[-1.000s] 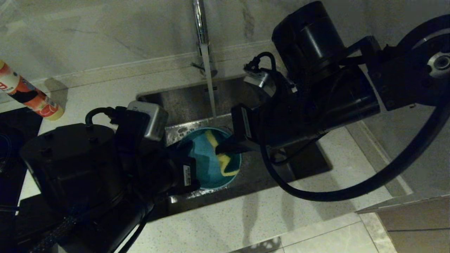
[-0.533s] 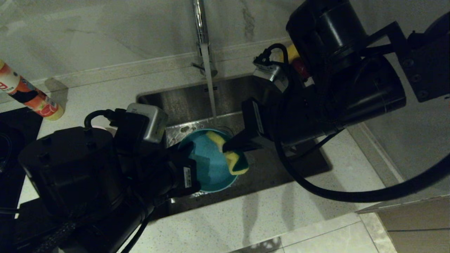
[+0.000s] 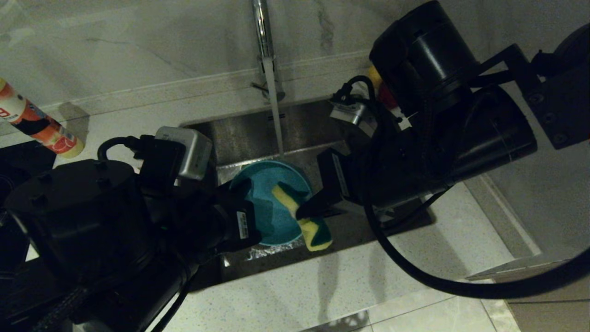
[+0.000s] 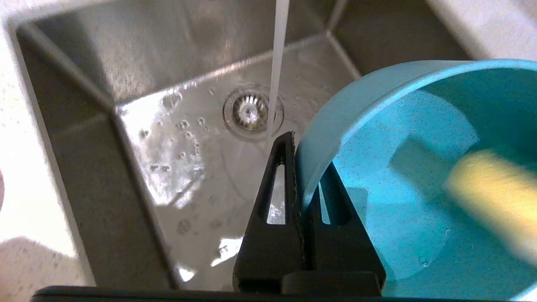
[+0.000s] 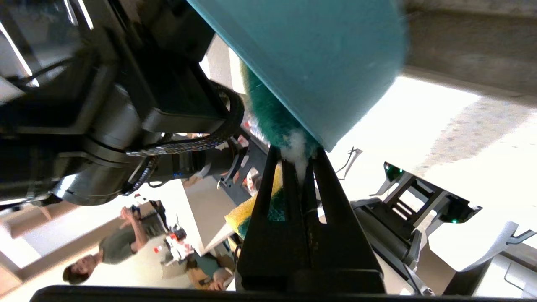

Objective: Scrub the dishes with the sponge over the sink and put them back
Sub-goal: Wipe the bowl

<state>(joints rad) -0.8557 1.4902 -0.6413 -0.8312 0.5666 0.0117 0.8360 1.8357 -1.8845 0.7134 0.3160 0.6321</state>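
Sponge, bent yellow foam with green scouring face, has slid from the bowl's centre to its 4 o'clock rim, pinched in the right hand. Left hand clamps the smooth blue bowl over the steel sink.

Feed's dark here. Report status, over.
Left gripper shut on blue bowl rim over sink. Right gripper shut on sponge, at bowl. Tap running, nothing blocking.
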